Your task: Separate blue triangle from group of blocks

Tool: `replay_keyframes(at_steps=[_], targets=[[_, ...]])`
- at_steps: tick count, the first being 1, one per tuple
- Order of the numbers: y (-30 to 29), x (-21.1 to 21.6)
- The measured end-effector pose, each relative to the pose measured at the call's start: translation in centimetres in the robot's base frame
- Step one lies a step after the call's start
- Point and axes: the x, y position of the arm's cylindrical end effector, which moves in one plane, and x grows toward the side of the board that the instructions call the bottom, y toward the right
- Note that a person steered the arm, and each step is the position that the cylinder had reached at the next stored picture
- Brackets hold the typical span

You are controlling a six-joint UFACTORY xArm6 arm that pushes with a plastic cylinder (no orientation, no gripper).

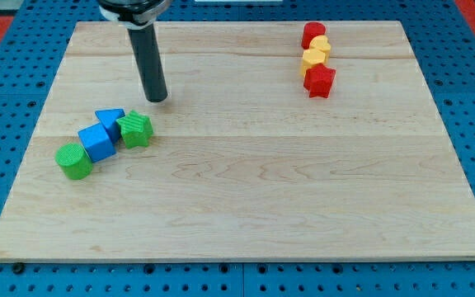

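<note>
The blue triangle (pixel 110 117) lies at the view's left, at the top of a close group. It touches a blue cube (pixel 97 142) below it and a green star-shaped block (pixel 135 130) to its right. A green cylinder (pixel 74 161) sits at the group's lower left, against the blue cube. My tip (pixel 157 99) rests on the board just above and to the right of the group, a short way from the blue triangle and the green star block, touching neither.
At the view's top right stands a column of blocks: a red block (pixel 312 35), a yellow block (pixel 321 45), another yellow block (pixel 313 60) and a red star-shaped block (pixel 320 81). The wooden board (pixel 246 190) lies on a blue pegboard.
</note>
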Motion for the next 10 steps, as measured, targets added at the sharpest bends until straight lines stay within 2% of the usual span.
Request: replay_keyframes(at_steps=[3,4,5,6,7,8,9,10], targets=[[0.0,-0.4],[2.7,-1.6],[9.7,-0.2],[13.9,6.7],[12.9,16.3],[6.6,19.6],[-1.8,17.8],[-4.0,12.1]])
